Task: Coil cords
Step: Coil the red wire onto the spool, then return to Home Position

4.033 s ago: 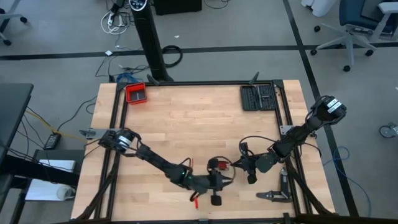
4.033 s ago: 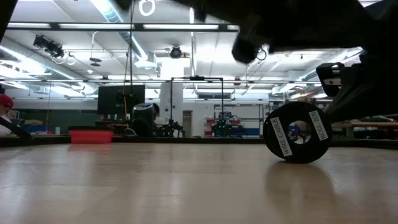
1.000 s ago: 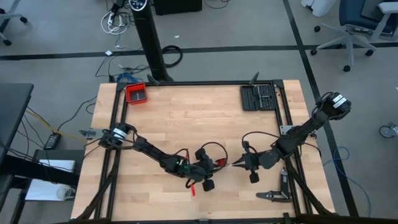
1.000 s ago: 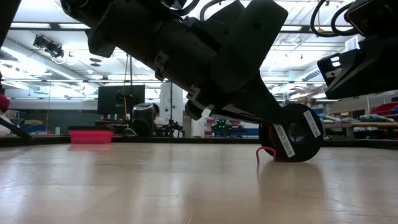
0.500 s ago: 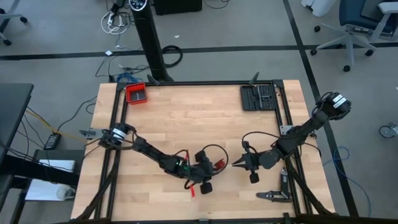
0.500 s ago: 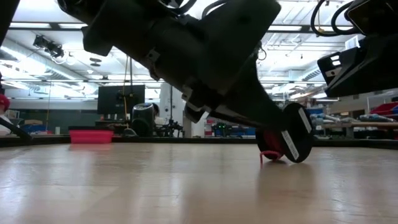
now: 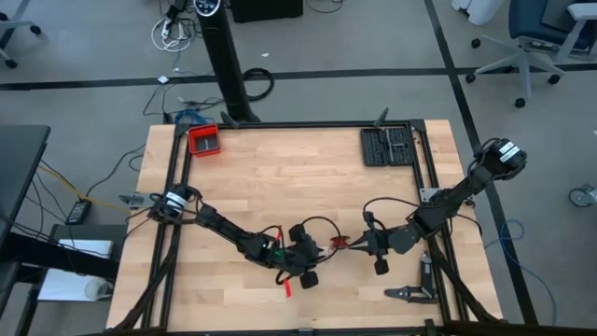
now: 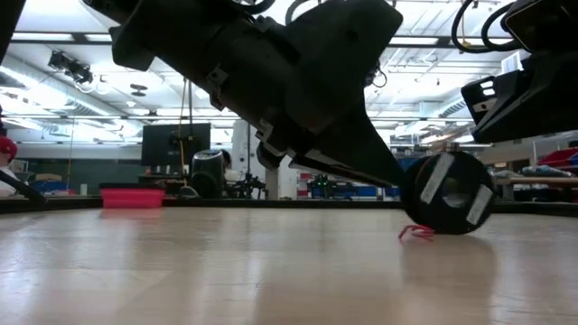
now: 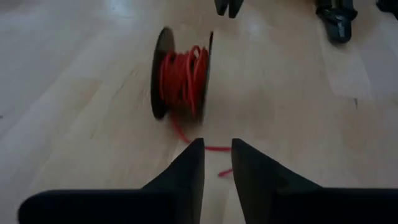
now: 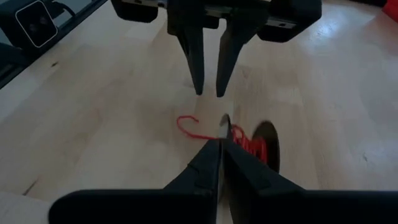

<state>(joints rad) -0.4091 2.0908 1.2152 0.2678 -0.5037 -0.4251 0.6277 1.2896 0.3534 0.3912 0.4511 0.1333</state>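
A black spool (image 9: 181,73) stands on edge on the bench (image 7: 298,177), red cord (image 9: 183,74) wound inside, a loose end trailing; the left gripper (image 9: 216,155), slightly parted, is empty just beside it; the right gripper (image 10: 221,146) is closed, tips by the spool; a red tray (image 7: 204,140) sits at the far corner.

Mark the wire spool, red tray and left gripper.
wire spool (image 9: 181,73), left wrist view, on the wound red wire.
red tray (image 7: 203,140), high view, on its rim.
left gripper (image 9: 217,163), left wrist view, between the fingertips.
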